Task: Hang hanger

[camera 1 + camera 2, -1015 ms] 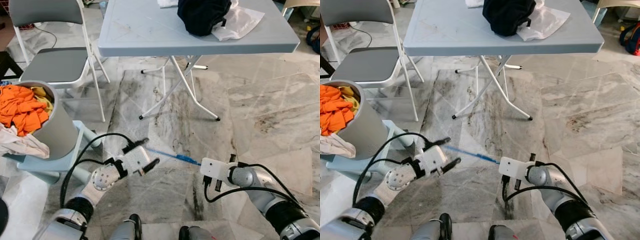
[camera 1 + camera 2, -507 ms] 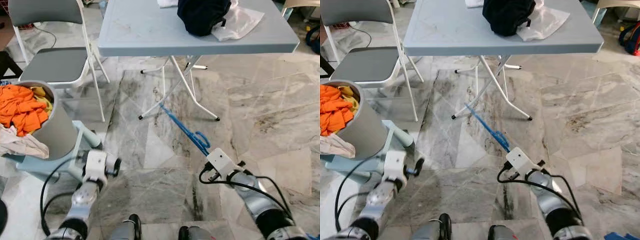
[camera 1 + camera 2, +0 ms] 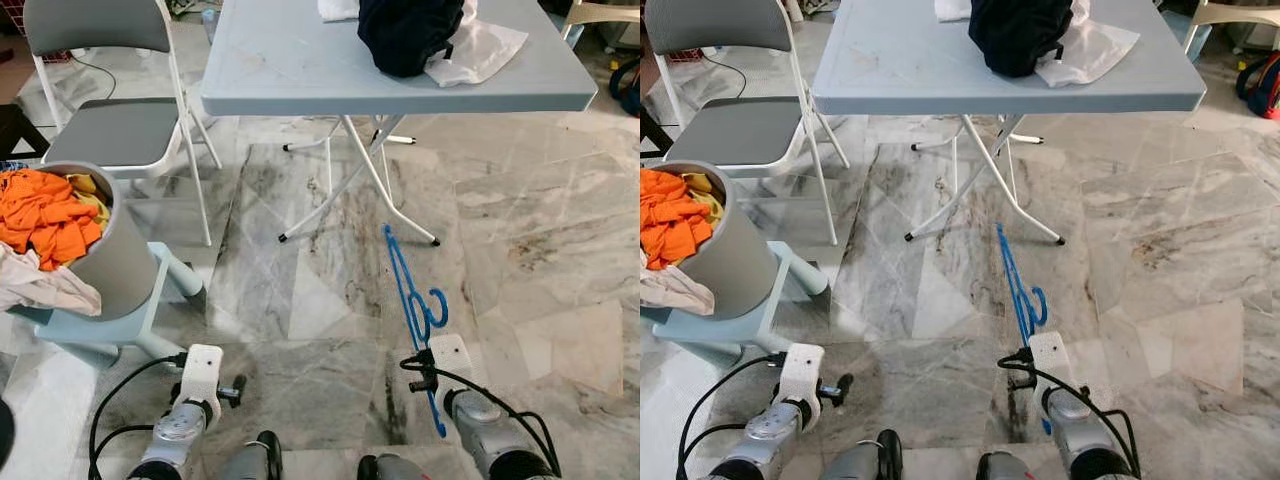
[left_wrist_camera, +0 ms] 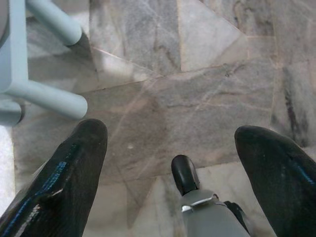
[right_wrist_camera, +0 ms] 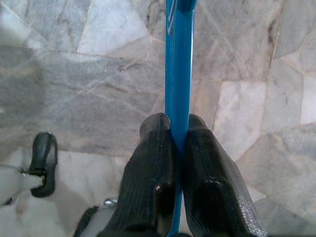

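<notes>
Right gripper [image 5: 178,143] is clamping its fingers on the blue hanger [image 3: 408,290], carrying it low over the floor for hanging, while left gripper [image 4: 173,148] is idling, fingers apart.

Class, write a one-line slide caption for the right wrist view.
Right gripper shut on a blue hanger, held above the marble floor.

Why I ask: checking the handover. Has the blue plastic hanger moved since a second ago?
Yes. The blue plastic hanger, pinched by the right gripper, swung from lying crosswise to pointing toward the folding table's leg.
</notes>
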You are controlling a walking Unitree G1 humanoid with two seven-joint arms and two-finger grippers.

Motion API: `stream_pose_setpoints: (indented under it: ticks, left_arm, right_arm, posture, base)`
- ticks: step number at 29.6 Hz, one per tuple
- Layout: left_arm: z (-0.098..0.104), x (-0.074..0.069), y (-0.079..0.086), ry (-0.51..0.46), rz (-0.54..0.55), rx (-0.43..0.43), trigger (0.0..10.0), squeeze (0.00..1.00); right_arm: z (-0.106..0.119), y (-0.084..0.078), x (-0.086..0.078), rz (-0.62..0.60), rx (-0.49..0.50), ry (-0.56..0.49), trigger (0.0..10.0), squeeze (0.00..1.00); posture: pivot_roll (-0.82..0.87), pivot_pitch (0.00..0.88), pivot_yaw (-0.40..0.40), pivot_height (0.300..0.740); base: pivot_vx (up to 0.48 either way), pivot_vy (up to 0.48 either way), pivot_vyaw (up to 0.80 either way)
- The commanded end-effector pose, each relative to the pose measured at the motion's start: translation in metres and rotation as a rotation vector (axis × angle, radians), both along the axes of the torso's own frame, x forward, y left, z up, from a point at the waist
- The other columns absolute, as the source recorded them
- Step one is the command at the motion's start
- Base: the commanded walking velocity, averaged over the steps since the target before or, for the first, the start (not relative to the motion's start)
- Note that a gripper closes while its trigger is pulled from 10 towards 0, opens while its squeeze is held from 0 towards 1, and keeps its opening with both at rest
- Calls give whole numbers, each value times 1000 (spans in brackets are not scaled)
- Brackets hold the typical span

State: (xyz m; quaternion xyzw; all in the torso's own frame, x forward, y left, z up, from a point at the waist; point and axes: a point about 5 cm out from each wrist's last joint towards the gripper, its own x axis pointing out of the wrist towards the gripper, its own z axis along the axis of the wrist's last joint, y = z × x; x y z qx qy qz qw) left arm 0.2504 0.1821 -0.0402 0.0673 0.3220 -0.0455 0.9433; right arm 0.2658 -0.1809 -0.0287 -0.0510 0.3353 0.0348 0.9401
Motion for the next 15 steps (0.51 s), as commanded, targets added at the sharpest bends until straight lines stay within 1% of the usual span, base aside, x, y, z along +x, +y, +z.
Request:
stream_pose_setpoints:
  ticks: [1,2,6,8,9,11,13,14,15]
  left_arm:
    - [-3,-3,-3,15,-33,0,10000,0]
    - [0,0,-3,-10,-31,-17,10000,0]
    - [6,6,-2,-50,-4,-70,10000,0]
    - [9,9,-3,-70,-3,-110,10000,0]
    - [12,11,-3,-95,-3,-140,10000,0]
    - [14,12,-3,-105,-3,-155,10000,0]
    - [18,16,-4,-135,-6,-188,10000,0]
    - [23,20,-7,-163,-23,-217,10000,0]
    - [24,22,-9,-174,-31,-222,10000,0]
  right_arm:
    - [-1,-1,-2,-39,22,-14,9020,0]
    - [2,-2,1,-63,32,-35,10000,0]
    - [10,-5,7,-108,41,-95,10000,0]
    - [14,-5,9,-139,55,-124,10000,0]
    - [16,-5,10,-160,68,-141,10000,0]
    - [18,-4,10,-167,73,-151,10000,0]
    - [21,-2,11,-177,88,-172,10000,0]
    - [24,0,11,-189,102,-194,10000,0]
    - [26,1,11,-191,105,-200,10000,0]
  posture:
    - [11,154,-3,740]
    - [9,153,-1,740]
    - [0,159,2,740]
    - [-1,166,3,740]
    - [-3,173,3,740]
    - [-4,176,3,740]
    - [-5,179,3,740]
    - [-8,192,7,740]
    - [-8,196,9,740]
  base:
    - [0,0,0]
    - [0,0,0]
    - [0,0,0]
    - [0,0,0]
    - [0,0,0]
    - [0,0,0]
    - [0,0,-694]
    - [0,0,-788]
    - [251,0,-788]
